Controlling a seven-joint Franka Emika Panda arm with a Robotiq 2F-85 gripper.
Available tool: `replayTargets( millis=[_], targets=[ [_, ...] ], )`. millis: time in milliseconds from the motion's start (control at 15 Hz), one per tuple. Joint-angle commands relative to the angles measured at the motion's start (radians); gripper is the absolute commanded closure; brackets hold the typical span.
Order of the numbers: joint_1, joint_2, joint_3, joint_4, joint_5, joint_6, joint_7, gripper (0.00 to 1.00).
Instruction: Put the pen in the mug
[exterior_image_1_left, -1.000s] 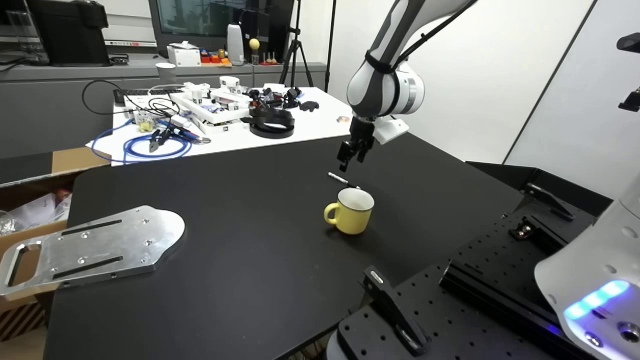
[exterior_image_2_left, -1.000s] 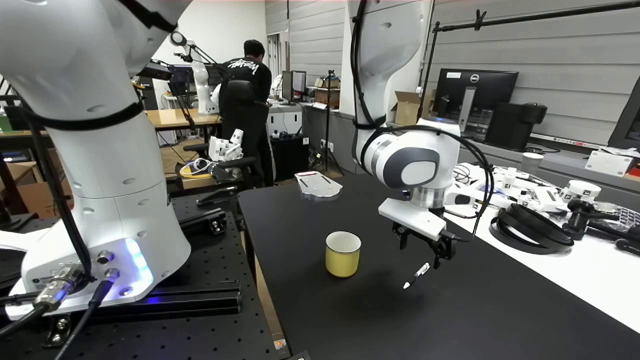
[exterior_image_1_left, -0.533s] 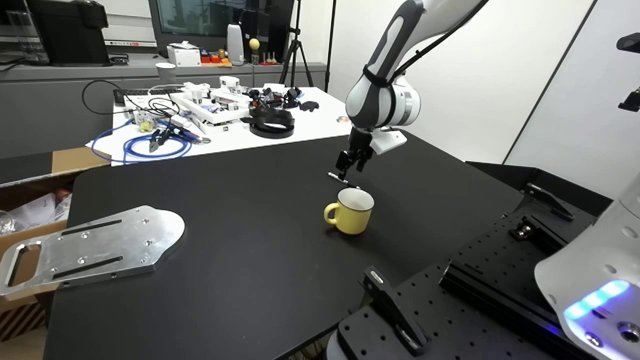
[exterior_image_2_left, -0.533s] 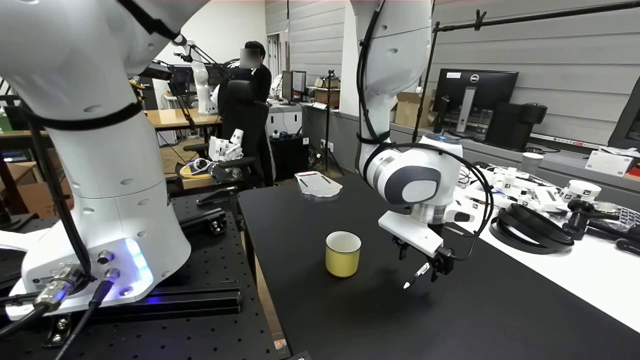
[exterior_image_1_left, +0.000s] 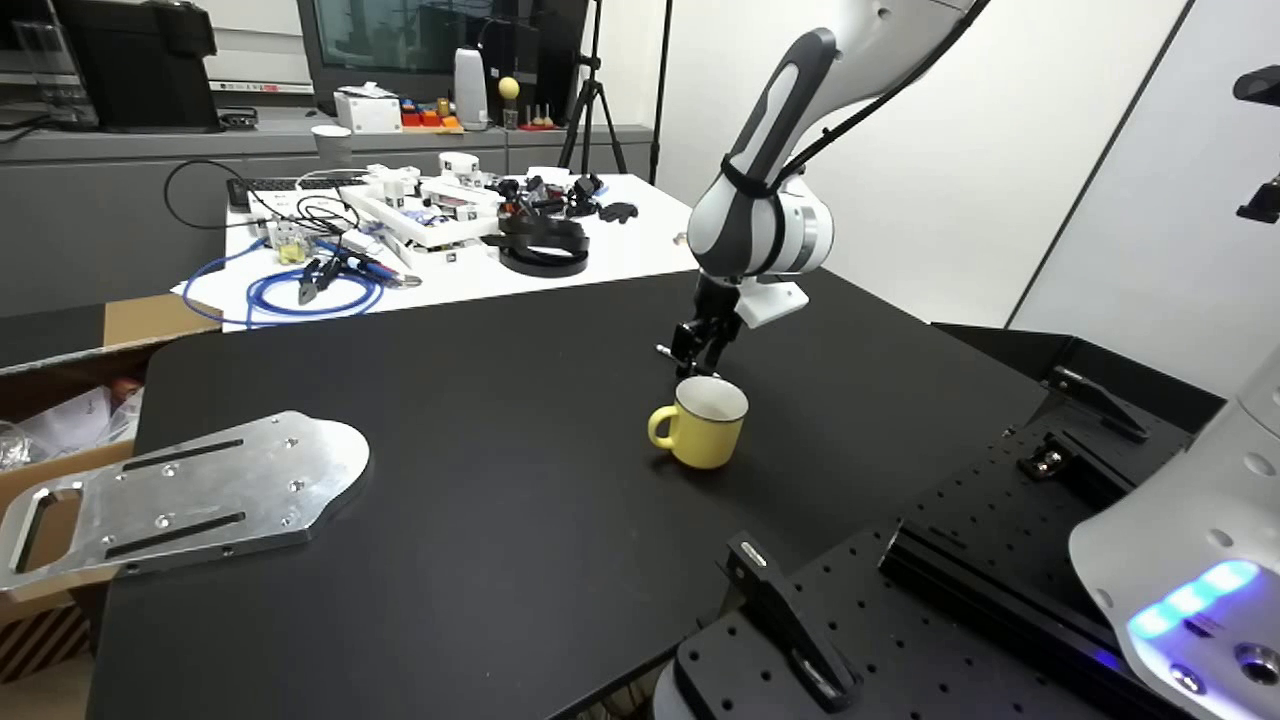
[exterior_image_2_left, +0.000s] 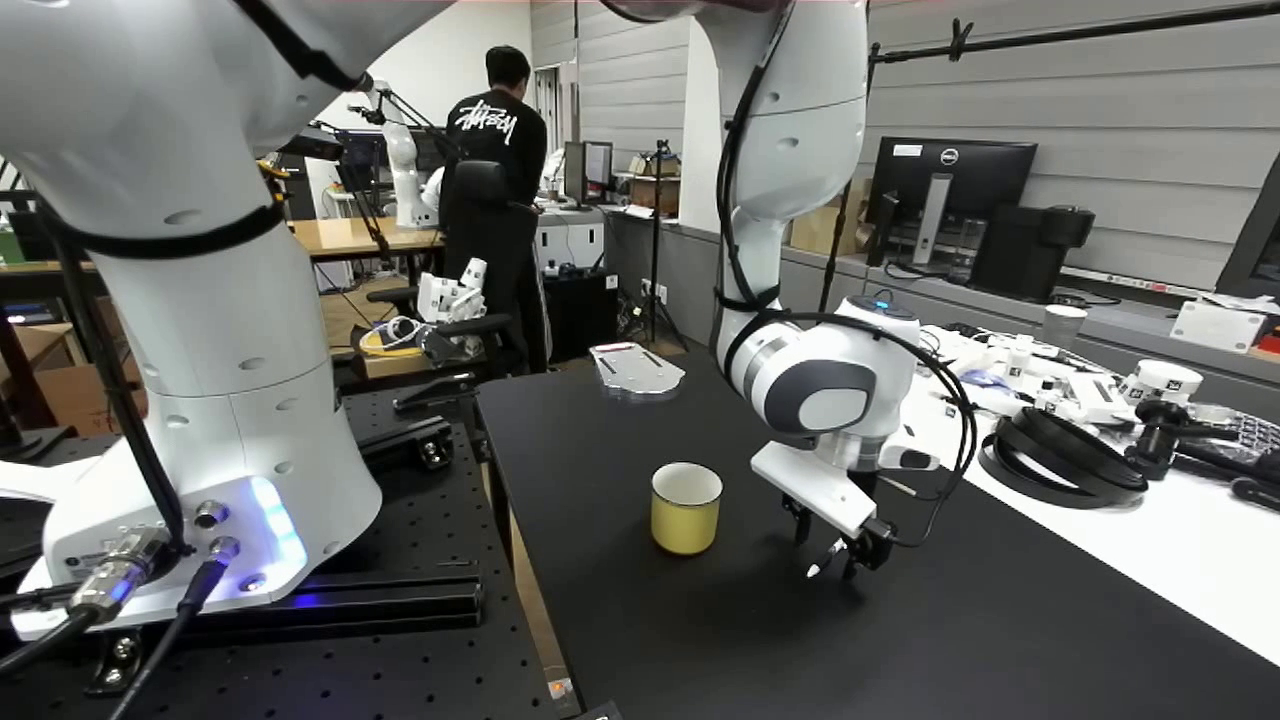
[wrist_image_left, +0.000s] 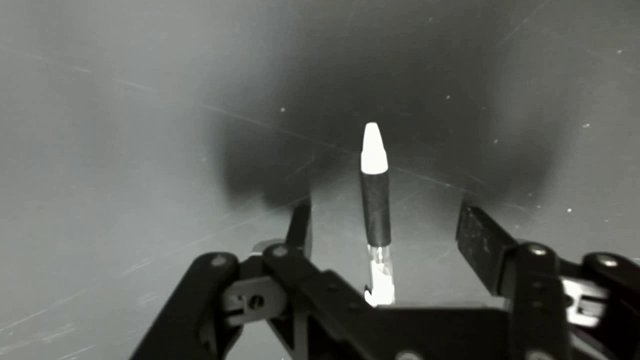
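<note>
The pen (wrist_image_left: 376, 207) lies on the dark table, white at the tip with a black grip and a clear and white barrel. In the wrist view it points up the picture between the fingers, and its rear part is hidden by the gripper body. My gripper (wrist_image_left: 384, 212) is open, with one finger on each side of the pen and gaps to both. In an exterior view the gripper (exterior_image_2_left: 826, 555) is low at the table around the pen (exterior_image_2_left: 819, 566). The yellow mug (exterior_image_1_left: 706, 436) stands upright near the gripper, with a white inside; it also shows here (exterior_image_2_left: 685, 515). It is out of the wrist view.
A flat metal plate (exterior_image_1_left: 220, 480) lies on the table (exterior_image_1_left: 480, 560) away from the arm. A white table beyond holds cables, white parts and black rings (exterior_image_1_left: 545, 250). The robot base (exterior_image_2_left: 240, 500) stands on a perforated black mount at the table's edge.
My gripper has come down from above the pen to around it, close to the table, staying open. The pen and mug have not moved. A person in the background has shifted.
</note>
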Motion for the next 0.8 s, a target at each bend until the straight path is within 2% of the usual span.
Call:
replayTargets(
  millis=[0, 467, 600, 733],
  targets=[
    [-0.009, 0.026, 0.004, 0.038, -0.026, -0.004, 0.038, 0.55],
    [0.005, 0.002, -0.009, 0.030, -0.027, 0.002, 0.046, 0.99],
    [0.019, -0.013, -0.026, 0.024, -0.025, -0.001, 0.060, 0.95],
    [0.037, -0.035, -0.049, 0.020, -0.023, -0.022, 0.080, 0.95]
  ],
)
